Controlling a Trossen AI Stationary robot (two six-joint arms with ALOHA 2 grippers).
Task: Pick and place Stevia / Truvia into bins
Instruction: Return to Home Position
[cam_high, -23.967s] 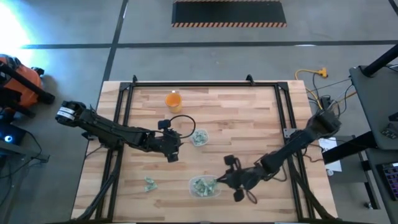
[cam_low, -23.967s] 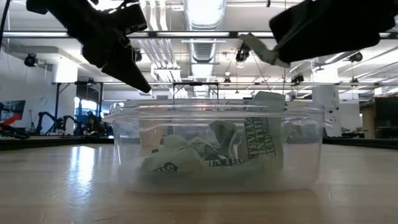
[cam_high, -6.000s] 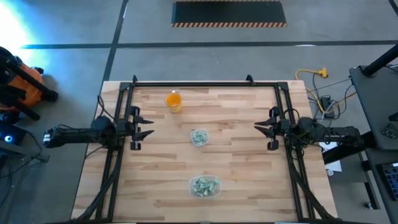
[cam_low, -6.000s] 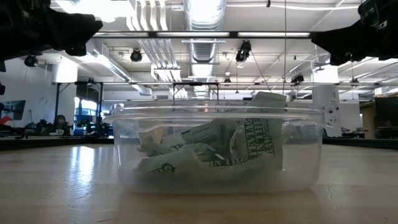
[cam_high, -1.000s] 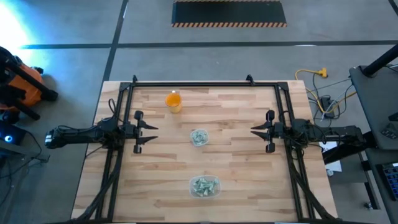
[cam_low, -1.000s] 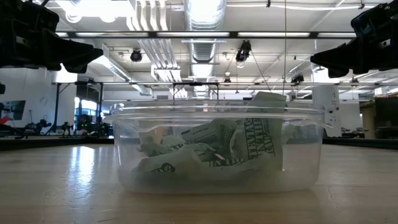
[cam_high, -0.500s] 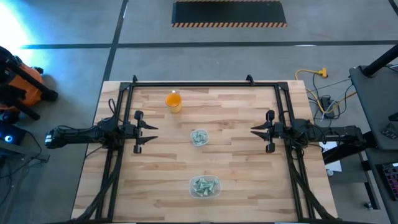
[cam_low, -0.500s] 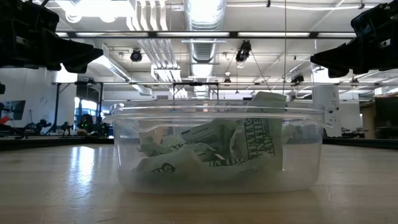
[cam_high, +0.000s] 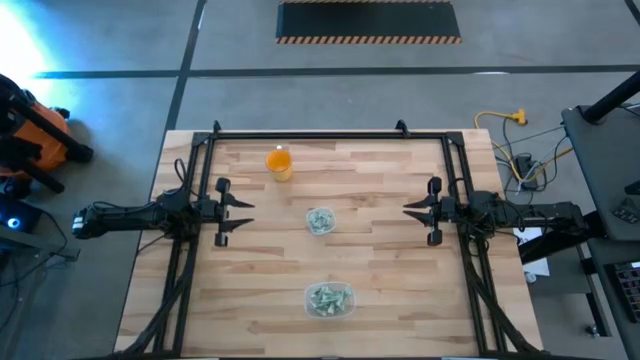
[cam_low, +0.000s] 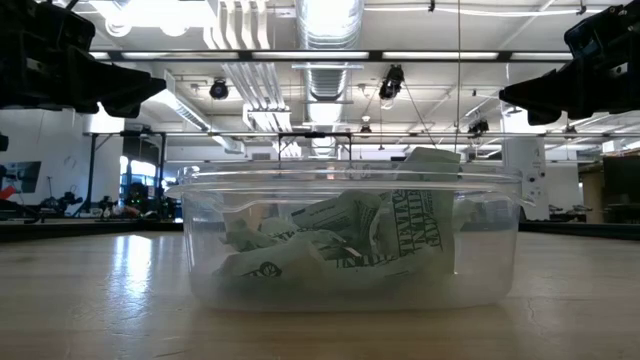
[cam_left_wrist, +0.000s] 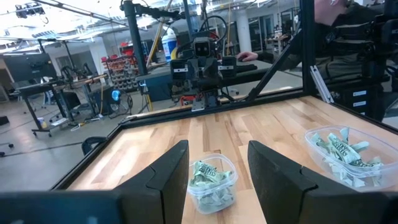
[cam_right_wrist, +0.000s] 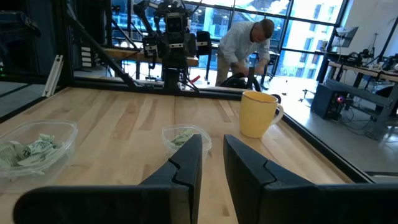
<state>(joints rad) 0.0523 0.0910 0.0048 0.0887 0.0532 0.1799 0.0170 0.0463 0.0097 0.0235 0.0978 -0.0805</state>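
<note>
Seen from overhead: L gripper (cam_high: 240, 212) sits at the table's (cam_high: 380, 180) 9 o'clock edge, R gripper (cam_high: 412, 213) at 3 o'clock. Both point inward, well apart from everything. Reads as home pose, arms kept out of the work area. L jaws partly open, nothing btwn them; R jaws parted by a narrower gap, also empty. Stevia sachets (cam_high: 328, 299) are piled in the tub (cam_high: 307, 298) at 6 o'clock; more lie in the round cup (cam_high: 309, 221) near centre. Orange cup (cam_high: 279, 161) at approx 11 o'clock, no part in this. Every sachet I can spot is binned, so the job looks done w/ nothing left to grip.
</note>
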